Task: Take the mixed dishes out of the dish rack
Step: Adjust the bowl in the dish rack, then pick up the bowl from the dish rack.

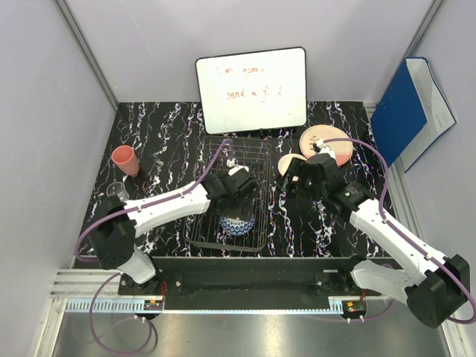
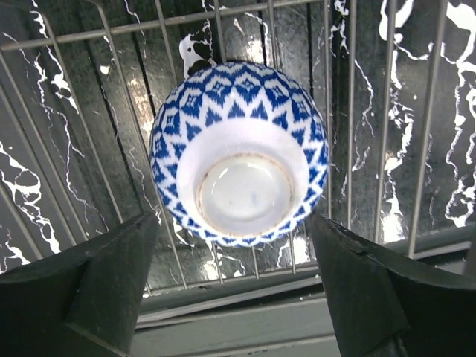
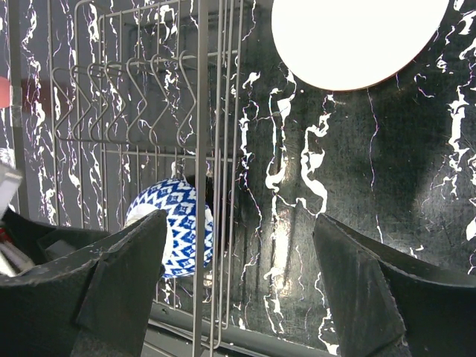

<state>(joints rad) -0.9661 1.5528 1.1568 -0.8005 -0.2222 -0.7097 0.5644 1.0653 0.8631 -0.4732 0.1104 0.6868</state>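
The grey wire dish rack (image 1: 256, 160) stands mid-table. The blue-and-white patterned bowl (image 1: 236, 224) lies upside down at its near end. It fills the left wrist view (image 2: 238, 152) and shows through the wires in the right wrist view (image 3: 175, 227). My left gripper (image 1: 236, 181) hovers over the rack, open (image 2: 234, 268), its jaws wide on either side of the bowl and above it. My right gripper (image 1: 303, 175) is open and empty (image 3: 238, 275) over bare table right of the rack. The cream bowl (image 1: 288, 163) and pinkish plate (image 1: 331, 141) lie beside it. The salmon cup (image 1: 125, 160) and clear glass (image 1: 117, 191) stand at left.
A white whiteboard (image 1: 251, 91) leans at the back behind the rack. A blue folder (image 1: 409, 111) leans on the right wall. A cream round dish (image 3: 357, 37) shows at the top of the right wrist view. The rack's hooks (image 3: 119, 97) stand left of the right gripper.
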